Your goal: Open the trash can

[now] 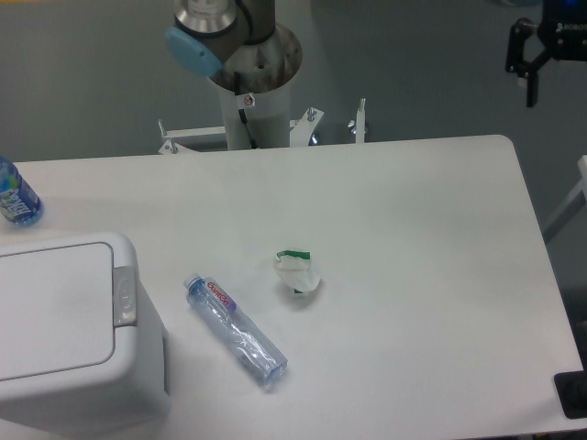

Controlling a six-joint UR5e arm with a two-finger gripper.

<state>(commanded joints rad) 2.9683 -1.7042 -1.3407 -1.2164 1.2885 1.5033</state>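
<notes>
The trash can (64, 367) is a large boxy white bin at the table's front left corner. Its flat lid (50, 312) lies down shut, and the grey push-button strip (124, 296) runs along its right edge. My gripper (567, 84) is black and hangs at the top right corner of the view, beyond the table's far right edge and far from the bin. One finger (530, 84) shows and stands well out from the gripper body, so the jaws look open and empty. The other finger is cut off by the frame edge.
A clear plastic bottle (236, 331) lies on its side just right of the bin. A crumpled white and green wrapper (298, 272) lies mid-table. A blue-labelled bottle (16, 197) stands at the left edge behind the bin. The arm's base (249, 82) stands behind the table.
</notes>
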